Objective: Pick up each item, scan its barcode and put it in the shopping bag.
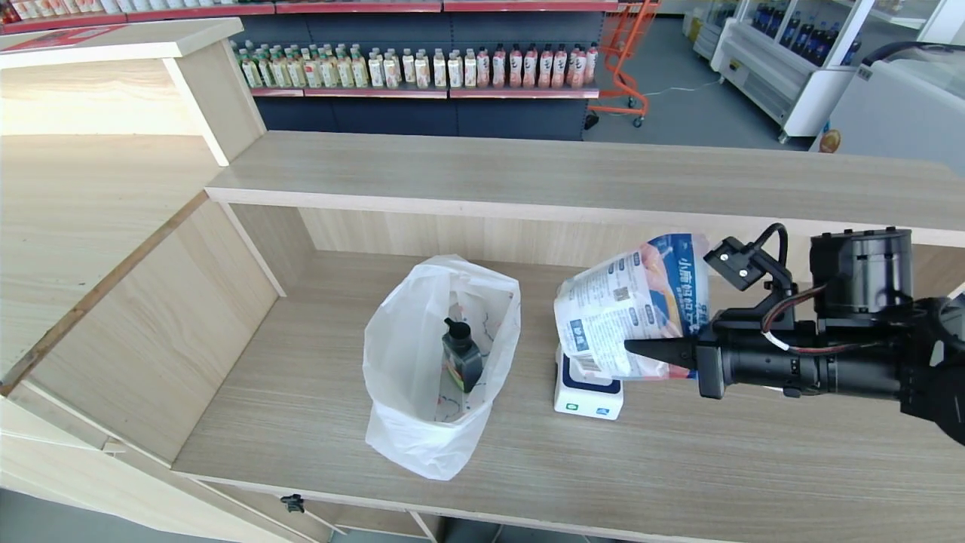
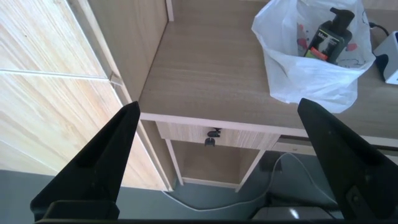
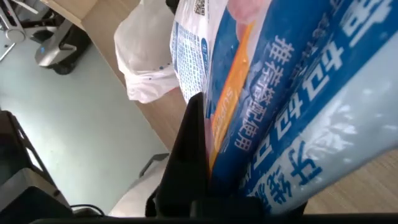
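Note:
My right gripper (image 1: 663, 353) is shut on a blue and white dental floss packet (image 1: 637, 313), holding it just above the small white barcode scanner (image 1: 588, 391) on the counter. The same packet (image 3: 292, 106) hangs close in the right wrist view, pinched beside a black finger (image 3: 186, 155). To the left stands the open white shopping bag (image 1: 433, 362) with a dark pump bottle (image 1: 461, 360) inside. In the left wrist view my left gripper (image 2: 217, 155) is open, off the counter's near left corner, and the shopping bag (image 2: 314, 62) with its bottle (image 2: 329, 38) lies farther off.
The wooden counter (image 1: 641, 467) has a raised shelf (image 1: 573, 173) behind and a side wall (image 1: 158, 324) on the left. A drawer knob (image 2: 213, 134) sits under the front edge. Bare counter lies right of the scanner and in front of the bag.

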Robot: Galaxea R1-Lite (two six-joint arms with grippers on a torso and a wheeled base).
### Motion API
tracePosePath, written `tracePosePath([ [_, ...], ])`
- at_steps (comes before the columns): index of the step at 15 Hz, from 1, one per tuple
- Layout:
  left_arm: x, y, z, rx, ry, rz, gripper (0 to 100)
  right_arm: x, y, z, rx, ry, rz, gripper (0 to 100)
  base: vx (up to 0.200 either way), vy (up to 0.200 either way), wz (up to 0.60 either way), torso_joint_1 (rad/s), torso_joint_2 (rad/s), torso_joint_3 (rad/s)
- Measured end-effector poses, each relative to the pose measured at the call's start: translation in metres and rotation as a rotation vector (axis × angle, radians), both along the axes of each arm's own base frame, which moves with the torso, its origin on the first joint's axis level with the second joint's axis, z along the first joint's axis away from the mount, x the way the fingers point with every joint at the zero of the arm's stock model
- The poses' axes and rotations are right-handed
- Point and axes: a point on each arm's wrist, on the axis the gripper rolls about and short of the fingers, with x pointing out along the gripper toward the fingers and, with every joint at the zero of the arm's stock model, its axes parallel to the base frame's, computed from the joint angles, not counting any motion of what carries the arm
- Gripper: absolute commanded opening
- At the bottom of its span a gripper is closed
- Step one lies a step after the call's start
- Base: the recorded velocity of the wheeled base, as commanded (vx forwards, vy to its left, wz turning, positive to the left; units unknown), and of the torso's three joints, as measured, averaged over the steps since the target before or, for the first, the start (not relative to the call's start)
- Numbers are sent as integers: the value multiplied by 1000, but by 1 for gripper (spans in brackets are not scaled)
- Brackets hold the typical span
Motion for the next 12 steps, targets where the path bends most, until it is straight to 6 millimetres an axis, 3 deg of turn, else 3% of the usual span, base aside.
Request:
tracePosePath([
  [3,0,0,0,0,0,-1,100,-24,0,19,64,29,-44,0,0,0,0,0,0,0],
  [5,0,0,0,0,0,-1,100,-31,-2,26,86,23,-57,0,-200,200,0,-2,0,2],
  [8,0,0,0,0,0,-1,100,-38,-4,32,138,53,-92,0,-200,200,0,9,2,1],
  [12,0,0,0,-1,0,-3,100,-36,-4,37,196,102,-162,0,0,0,0,0,0,0],
])
